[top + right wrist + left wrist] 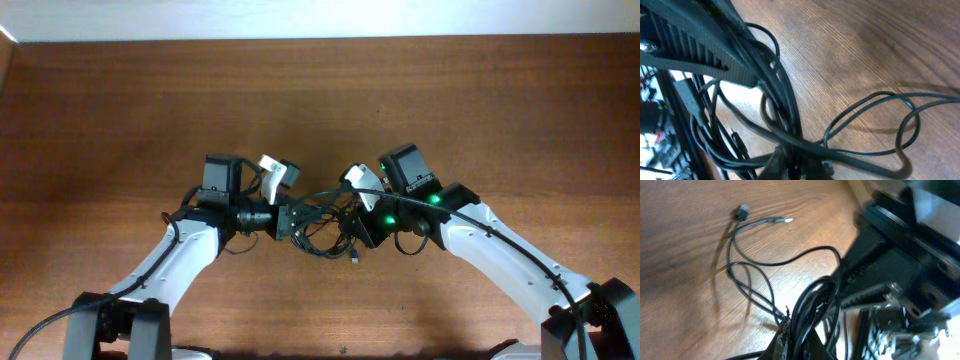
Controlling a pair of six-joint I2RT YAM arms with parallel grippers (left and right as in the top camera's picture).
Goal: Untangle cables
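Closest to the lens in the left wrist view, the left hand [792, 342] is pinched down hard on the cables [805, 305]. Its fingertips are drawn together at the bottom edge with several black strands bunched between them. From that grip, thinner strands are fanned out ahead of the hand in loose loops hung above the tabletop [685, 295]. Two free ends are seen at the far side of those loops: a silvery plug tip [788, 219] and, near it, a small black connector [742, 211].

In the right wrist view, the right hand [800, 167] is blurred at the bottom edge. Strands are run across between its fingertips, but whether they are clamped or merely passing through cannot be told. A thick bundle is carried up and away from that hand, tucked under a ribbed black finger [695, 55] of the opposite hand. A double loop [875, 125] is hung above the wood ahead of the right hand, well off the bundle.

Overhead, both hands are brought nearly tip to tip at mid-tabletop. The tangle is held between them and partly spilled just behind their tips, toward the arm bases. One loose strand end [355, 258] is trailed out just behind the right hand.
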